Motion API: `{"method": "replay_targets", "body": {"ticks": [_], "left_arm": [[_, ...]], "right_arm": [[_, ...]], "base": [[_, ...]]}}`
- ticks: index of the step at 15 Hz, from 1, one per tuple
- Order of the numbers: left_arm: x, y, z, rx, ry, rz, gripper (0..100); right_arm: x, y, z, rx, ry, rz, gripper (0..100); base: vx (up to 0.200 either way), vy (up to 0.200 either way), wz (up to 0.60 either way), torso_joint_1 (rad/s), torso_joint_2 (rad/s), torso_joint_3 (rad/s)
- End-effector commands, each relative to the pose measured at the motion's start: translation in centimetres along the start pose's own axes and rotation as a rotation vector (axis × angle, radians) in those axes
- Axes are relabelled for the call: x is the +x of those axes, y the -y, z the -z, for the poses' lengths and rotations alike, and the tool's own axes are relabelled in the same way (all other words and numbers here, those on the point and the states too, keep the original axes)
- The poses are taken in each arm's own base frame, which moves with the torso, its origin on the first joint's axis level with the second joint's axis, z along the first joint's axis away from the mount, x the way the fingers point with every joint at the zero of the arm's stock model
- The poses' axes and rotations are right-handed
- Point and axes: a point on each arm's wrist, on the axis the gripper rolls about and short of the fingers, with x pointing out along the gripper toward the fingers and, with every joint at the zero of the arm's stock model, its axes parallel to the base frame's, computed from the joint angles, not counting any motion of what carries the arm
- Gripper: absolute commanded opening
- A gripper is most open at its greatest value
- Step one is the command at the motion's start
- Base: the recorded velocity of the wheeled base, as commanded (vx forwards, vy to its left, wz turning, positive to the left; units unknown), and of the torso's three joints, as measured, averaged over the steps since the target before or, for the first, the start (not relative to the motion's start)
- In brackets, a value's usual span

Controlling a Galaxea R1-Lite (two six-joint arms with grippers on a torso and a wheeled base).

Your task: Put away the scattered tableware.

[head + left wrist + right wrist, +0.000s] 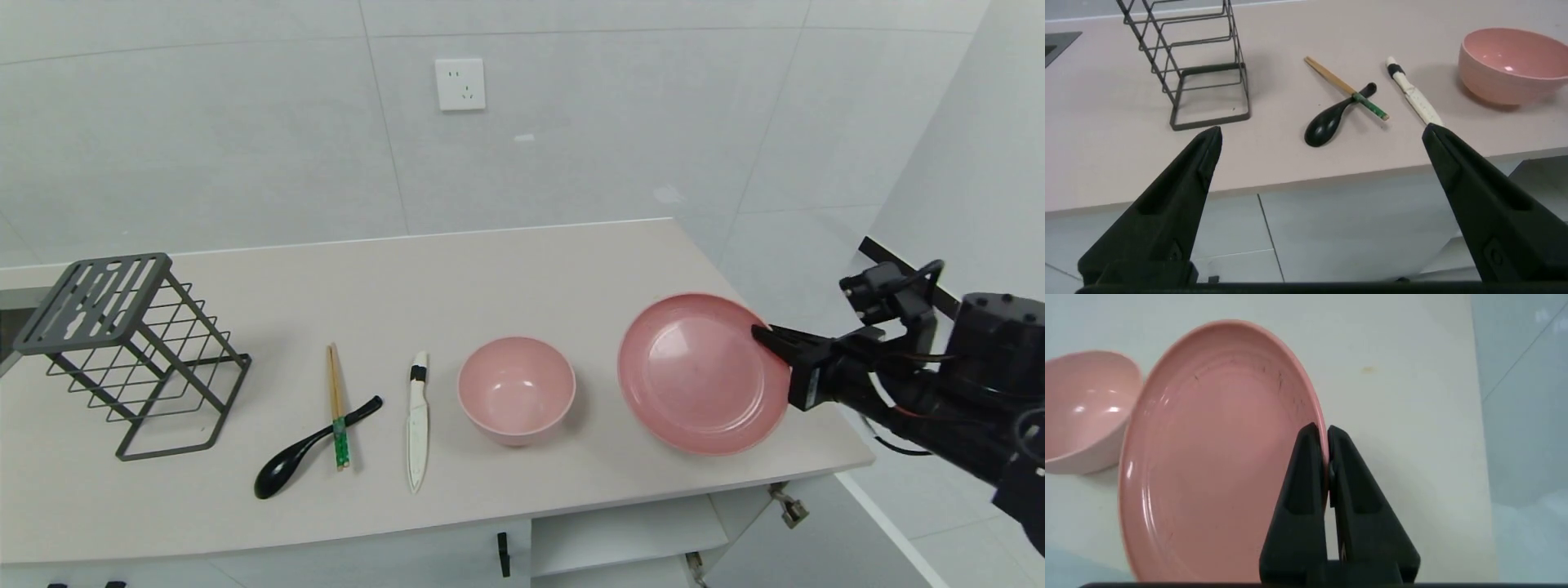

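A pink plate sits tilted at the right end of the counter, its right rim raised; my right gripper is shut on that rim, as the right wrist view confirms at the plate and gripper. Left of the plate sits a pink bowl. A white knife, wooden chopsticks and a black spoon lie further left. My left gripper hangs open off the counter's front edge.
A dark wire rack stands at the counter's left end. The counter ends just right of the plate. A wall outlet is on the tiled wall behind. Cabinet fronts lie below the front edge.
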Motion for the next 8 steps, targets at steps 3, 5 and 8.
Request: {"method": "replay_targets", "body": {"ticks": [3,5,8], "left_arm": [[0.0,0.0,-0.3,0.005,0.030,0.001,100],[-0.1,0.0,-1.7,0.023,0.162,0.003,100],[-0.3,0.2,-2.4,0.023,0.240,0.102,100]], "right_arm": [[-7.9,-1.6,-2.0,-0.033,0.164,-0.010,0],[-10.9,-2.1,-1.5,-0.041,0.208,-0.001,0],[-13.8,-2.1,-2.3,-0.070,0.317,0.009,0]], "base": [[0.000,0.000,0.00,0.000,0.00,0.000],[0.000,0.000,0.00,0.000,0.00,0.000],[0.000,0.000,0.00,0.000,0.00,0.000]]}}
